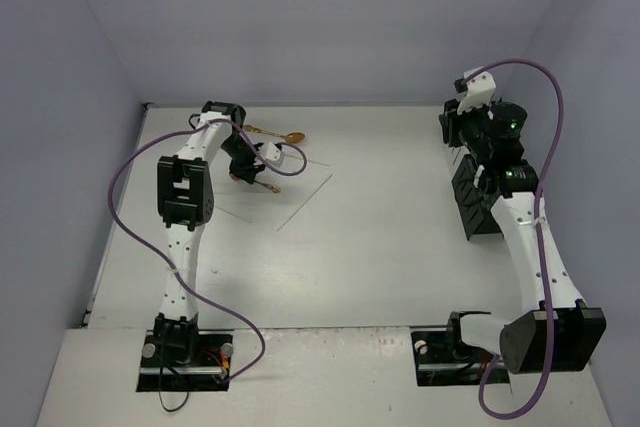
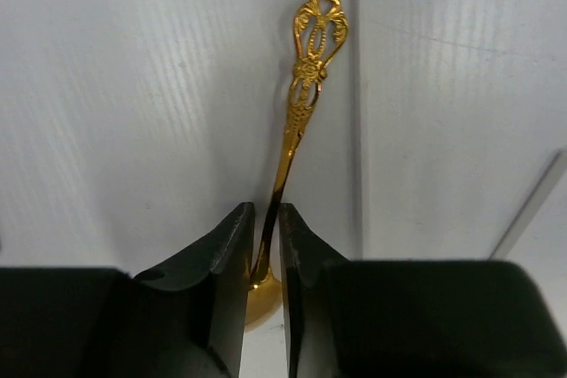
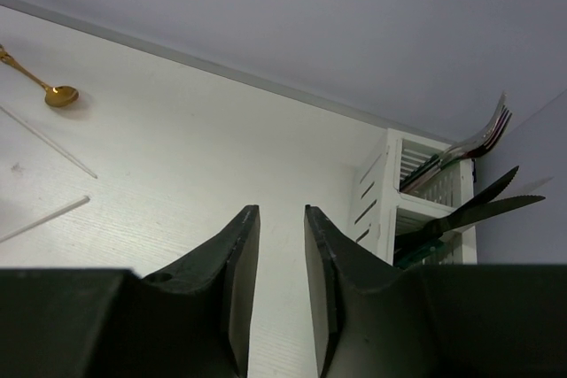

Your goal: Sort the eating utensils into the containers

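Black fingers (image 2: 221,289) of the left gripper (image 2: 266,214) pinch the neck of a gold spoon (image 2: 306,86) just above its bowl, its ornate handle pointing away over the white table (image 2: 106,86). On the right gripper (image 3: 282,214) the jaws stand slightly parted with nothing between them, near a white holder (image 3: 381,192) by the far wall — forks (image 3: 483,139) and dark knives (image 3: 478,205) lean out of its compartments. Another spoon (image 3: 60,95) and a thin clear sheet (image 3: 49,139) lie on the table, well apart from the holder.

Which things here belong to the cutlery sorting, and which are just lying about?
Job: gold spoon in left pincer, second gold spoon, white holder with forks and knives, black holder.
Lying about: thin clear sheet.
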Robot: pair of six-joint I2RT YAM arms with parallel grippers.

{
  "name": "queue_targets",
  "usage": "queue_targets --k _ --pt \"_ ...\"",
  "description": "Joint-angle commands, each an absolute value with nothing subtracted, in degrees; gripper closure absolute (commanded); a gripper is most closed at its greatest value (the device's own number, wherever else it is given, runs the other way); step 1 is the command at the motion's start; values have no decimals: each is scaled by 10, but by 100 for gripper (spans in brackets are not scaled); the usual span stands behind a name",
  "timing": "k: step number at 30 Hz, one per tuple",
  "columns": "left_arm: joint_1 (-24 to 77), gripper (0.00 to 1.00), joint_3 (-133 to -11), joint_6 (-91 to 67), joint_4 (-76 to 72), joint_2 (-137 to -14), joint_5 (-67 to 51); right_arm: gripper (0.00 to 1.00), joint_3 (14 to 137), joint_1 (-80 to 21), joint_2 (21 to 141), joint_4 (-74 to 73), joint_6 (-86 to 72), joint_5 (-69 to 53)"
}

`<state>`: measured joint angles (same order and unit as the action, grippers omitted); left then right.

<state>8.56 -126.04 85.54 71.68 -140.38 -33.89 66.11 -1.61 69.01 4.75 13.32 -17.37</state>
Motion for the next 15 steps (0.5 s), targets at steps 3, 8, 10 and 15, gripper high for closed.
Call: queue_targets --k 3,8,10,15 --pt "83 99 -1254 784 768 -1350 -352 81 691 -26 662 78 140 -228" --pt "83 100 -1337 554 768 -1324 -377 82 694 -67 652 78 222 -238" --pt "81 100 -1361 456 768 -1314 -385 82 690 -97 645 76 281 -232" --pt "85 100 -1345 157 742 -1257 -363 71 666 -185 623 75 438 -215"
